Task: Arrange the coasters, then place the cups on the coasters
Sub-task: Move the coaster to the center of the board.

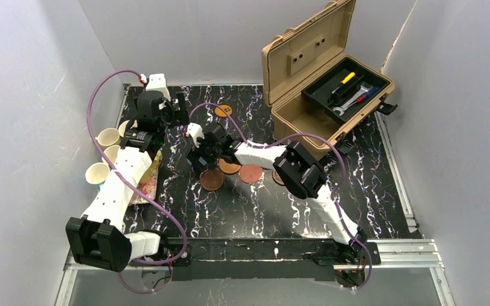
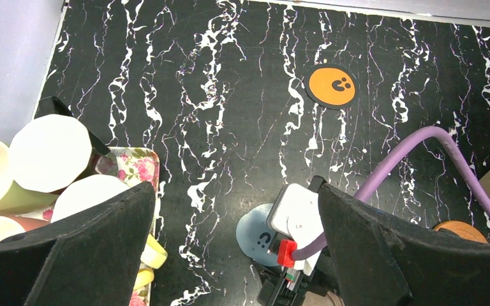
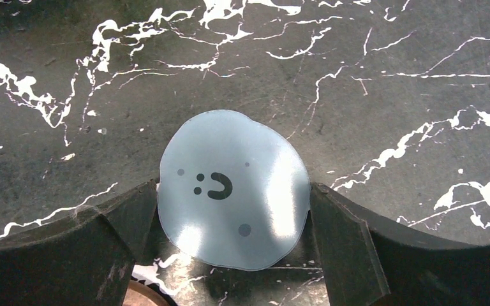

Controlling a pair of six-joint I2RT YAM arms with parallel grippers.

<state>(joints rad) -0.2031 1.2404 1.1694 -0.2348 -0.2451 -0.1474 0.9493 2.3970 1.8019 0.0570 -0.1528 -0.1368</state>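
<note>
From above, the right arm [image 1: 261, 156] hides the grey-blue coaster [image 3: 233, 191]; its wrist view shows it flat on the black marbled table [image 3: 357, 76] — thin, glossy, wavy-edged, printed with a dark curl and dots. The right gripper [image 3: 233, 220] stands spread, a finger at either edge; contact we cannot judge. The left gripper [image 2: 236, 223] gapes empty near cream-lined cups [image 2: 50, 153] — partly cut off — on the floral tray [image 2: 137, 167].

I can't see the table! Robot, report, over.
Left tool open. Right tool open around grey-blue coaster. Cups on tray. Nothing blocking it.
</note>
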